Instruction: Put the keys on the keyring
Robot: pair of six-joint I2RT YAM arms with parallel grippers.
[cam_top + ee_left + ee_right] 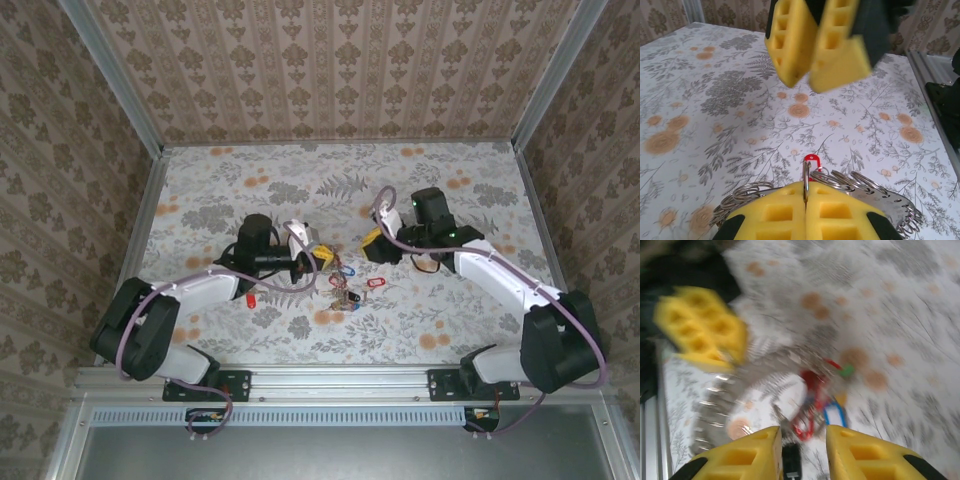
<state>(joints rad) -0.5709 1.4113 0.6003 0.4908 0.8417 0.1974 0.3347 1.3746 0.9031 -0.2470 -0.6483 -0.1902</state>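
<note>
Keyring [887, 202], stiff, thin and likely slippery, stands near the middle of the table [450, 315], clamped by its rim in the closed left pincer [805, 202]. The right pincer [802, 450] gapes over light keys [815, 405], best pinched by their tags.

Big loop-edged ring held, little keys on the table

The keyring [892, 207] is pale, shiny and flat, with small wire rings all round its rim. The left gripper [805, 197] pinches it tight. The keys [345, 288] lie in a small heap mid-table, with red and blue tags. One red key [250, 297] lies apart, further left.
</note>
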